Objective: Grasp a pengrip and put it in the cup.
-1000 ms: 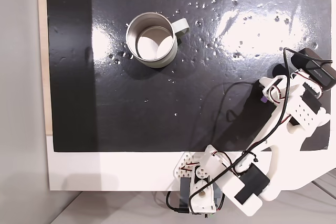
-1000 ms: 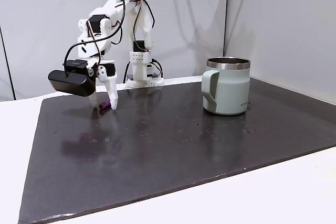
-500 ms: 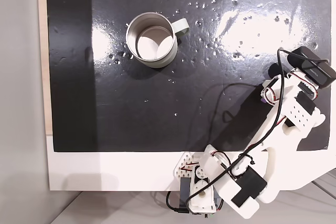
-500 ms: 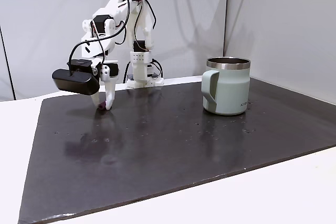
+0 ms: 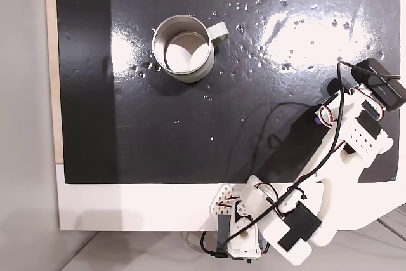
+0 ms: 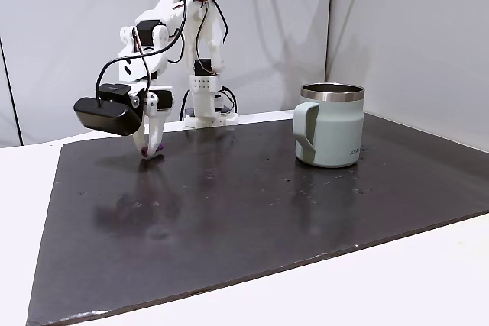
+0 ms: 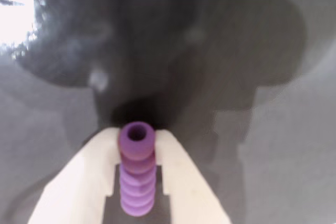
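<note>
In the wrist view the light-purple ribbed pengrip stands clamped between my two white fingers, its open end facing the wrist camera. My gripper is shut on it. In both fixed views the gripper hangs tip-down at the mat's surface, with a bit of purple pengrip showing at the tip. I cannot tell whether the tip touches the mat. The pale grey-green cup stands upright and far from the gripper, handle to its side.
The black glossy mat lies on a white table. My arm's base sits at the mat's edge. Cables loop over the arm. Grey walls stand behind the table in a fixed view.
A second ago the fingers stood open around the pengrip lying on the mat. They have shut on it, and the gripper has shifted slightly away from the cup.
</note>
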Robot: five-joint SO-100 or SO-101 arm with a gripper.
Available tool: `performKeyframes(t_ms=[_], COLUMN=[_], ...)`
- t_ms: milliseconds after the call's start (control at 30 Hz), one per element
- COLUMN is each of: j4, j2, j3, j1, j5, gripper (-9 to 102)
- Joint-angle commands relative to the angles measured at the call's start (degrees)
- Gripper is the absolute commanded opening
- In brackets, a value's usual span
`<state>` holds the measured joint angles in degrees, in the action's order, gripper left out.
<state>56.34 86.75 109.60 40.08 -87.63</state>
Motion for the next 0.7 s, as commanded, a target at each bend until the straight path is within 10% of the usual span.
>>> performKeyframes(t_ms=[0,667], j4=[6.3,36.1], j2=[4.7,16.0], j3=[-6.9,-30.4], j1=[-2.5,-20.2], j5=[3.8,27.4], gripper=[0,0])
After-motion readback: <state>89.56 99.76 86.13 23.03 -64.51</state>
